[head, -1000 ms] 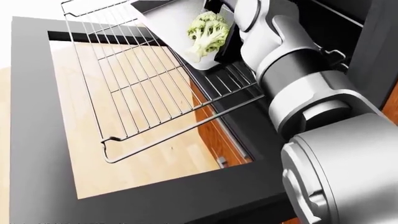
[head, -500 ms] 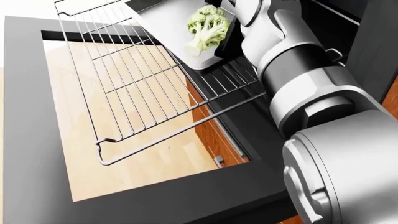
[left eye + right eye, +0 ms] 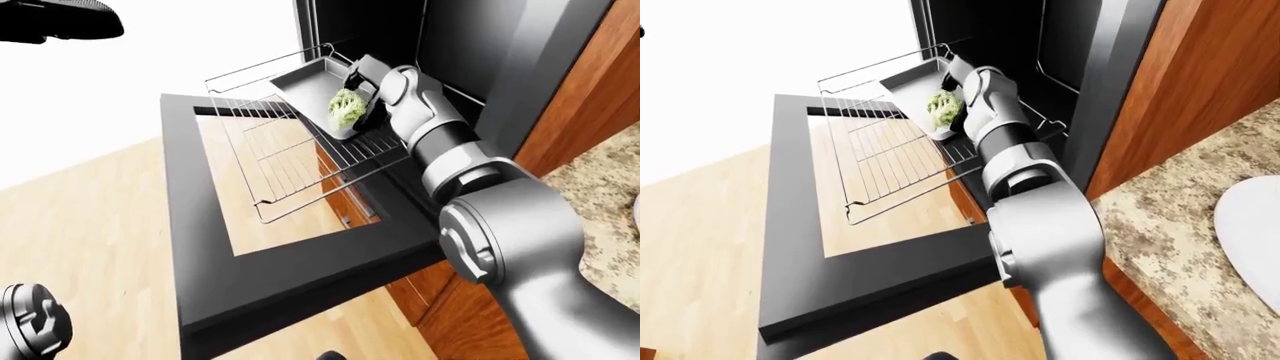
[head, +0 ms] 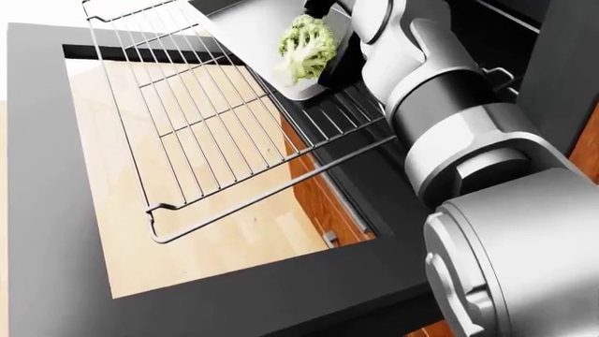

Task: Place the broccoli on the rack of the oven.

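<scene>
The green broccoli hangs just above a flat grey tray that lies on the oven's wire rack. The rack is pulled out over the open oven door. My right arm reaches into the oven mouth from the lower right. My right hand has its dark fingers closed round the broccoli, over the tray's near corner. Whether the floret touches the tray cannot be told. My left hand does not show; only a grey joint of the left arm sits at the bottom left of the left-eye view.
The dark oven cavity opens behind the rack. Wooden cabinet fronts stand to the right. A speckled stone counter with a white plate lies at the right. Light wood floor shows below the door.
The broccoli and my right hand have shifted slightly left over the tray. The whole picture moved a little, so the head shifted too.
</scene>
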